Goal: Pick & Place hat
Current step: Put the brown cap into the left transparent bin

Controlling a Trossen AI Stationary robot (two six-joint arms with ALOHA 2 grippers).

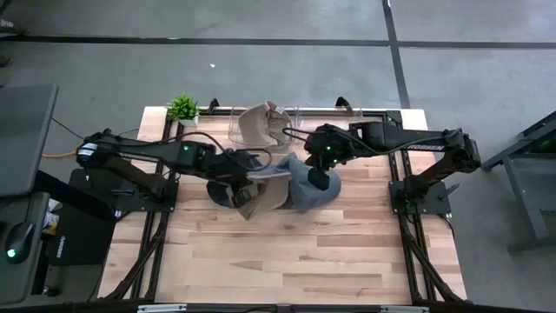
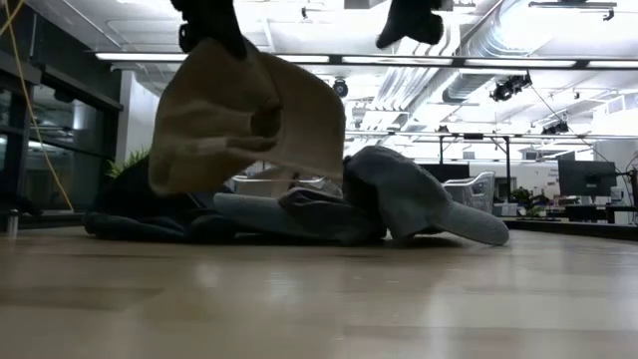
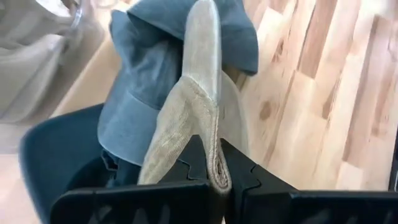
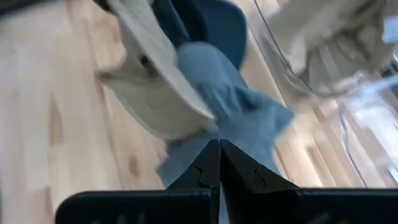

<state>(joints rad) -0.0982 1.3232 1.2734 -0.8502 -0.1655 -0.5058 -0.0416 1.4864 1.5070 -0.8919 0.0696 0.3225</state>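
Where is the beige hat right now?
In the high view the beige hat sits centre-table, lifted in the left gripper, above the blue-grey hat.

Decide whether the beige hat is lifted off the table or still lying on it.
Lifted. The left gripper pinches the beige hat by a fold of its cloth, and in the low view it hangs above the table.

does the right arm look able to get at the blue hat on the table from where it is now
Probably yes. The right claw hangs shut just above the blue hat, with nothing between them. The tan hat, pinched in the left claw, is lifted off to the side, though its edge overlaps the blue one.
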